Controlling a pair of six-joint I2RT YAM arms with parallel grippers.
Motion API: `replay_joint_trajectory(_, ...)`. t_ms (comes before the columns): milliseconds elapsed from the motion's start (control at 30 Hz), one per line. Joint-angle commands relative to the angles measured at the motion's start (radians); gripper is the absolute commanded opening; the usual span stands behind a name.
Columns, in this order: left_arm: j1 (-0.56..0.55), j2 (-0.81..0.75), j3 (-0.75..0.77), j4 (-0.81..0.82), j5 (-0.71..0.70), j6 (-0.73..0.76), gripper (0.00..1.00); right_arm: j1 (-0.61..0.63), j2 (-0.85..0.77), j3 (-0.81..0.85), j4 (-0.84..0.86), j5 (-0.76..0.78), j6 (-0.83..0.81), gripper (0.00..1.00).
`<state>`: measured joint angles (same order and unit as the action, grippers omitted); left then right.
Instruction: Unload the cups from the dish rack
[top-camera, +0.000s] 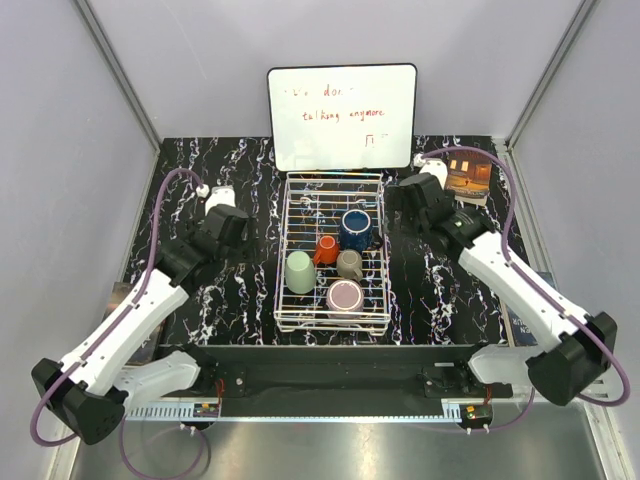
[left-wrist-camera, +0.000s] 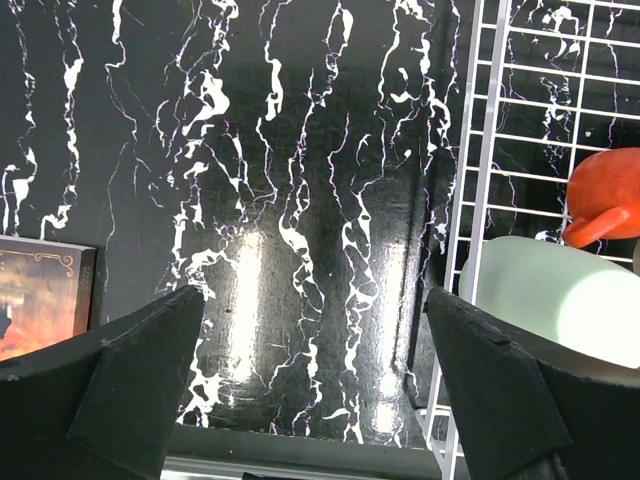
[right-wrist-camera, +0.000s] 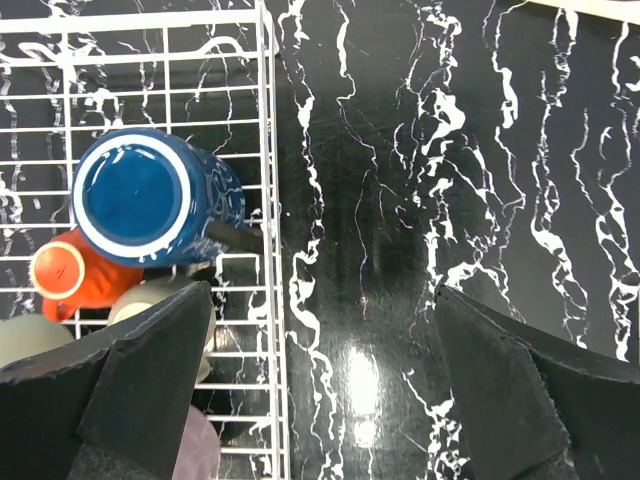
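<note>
The white wire dish rack (top-camera: 283, 250) stands mid-table and holds several cups: dark blue (top-camera: 356, 229), orange-red (top-camera: 326, 250), mint green (top-camera: 300, 272), taupe (top-camera: 349, 264) and pink-lilac (top-camera: 345, 296). My left gripper (top-camera: 232, 228) hovers left of the rack, open and empty. In the left wrist view its gripper (left-wrist-camera: 315, 380) is over bare marble, with the mint cup (left-wrist-camera: 560, 295) and orange-red cup (left-wrist-camera: 605, 195) to its right. My right gripper (top-camera: 408, 205) hangs open just right of the rack. In the right wrist view its gripper (right-wrist-camera: 325, 370) is beside the rack wall (right-wrist-camera: 268, 120), near the dark blue cup (right-wrist-camera: 140, 200).
A whiteboard (top-camera: 342, 116) with red writing leans behind the rack. A picture card (top-camera: 468, 175) lies at the back right, and another card edge (left-wrist-camera: 40, 300) shows left of my left gripper. Black marbled tabletop (top-camera: 240, 290) lies on both sides of the rack.
</note>
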<state>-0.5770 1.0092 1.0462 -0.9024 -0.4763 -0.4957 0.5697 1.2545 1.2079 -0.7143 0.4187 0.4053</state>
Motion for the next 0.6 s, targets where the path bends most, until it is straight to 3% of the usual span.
replay_joint_trajectory(0,-0.014,0.038,0.038,0.028,-0.045,-0.023,0.99,0.004,0.039,0.059,0.065,0.014,-0.017,1.00)
replay_joint_trajectory(133,-0.030,0.117,0.061,0.020,-0.071,-0.024,0.99,0.004,0.036,0.071,0.079,0.040,0.004,1.00)
replay_joint_trajectory(367,-0.049,0.176,0.101,0.026,-0.084,-0.032,0.99,0.004,0.003,0.062,0.099,-0.098,-0.100,1.00)
replay_joint_trajectory(567,-0.093,0.219,0.133,0.028,-0.104,-0.034,0.99,0.004,0.013,0.053,0.098,-0.167,-0.086,1.00)
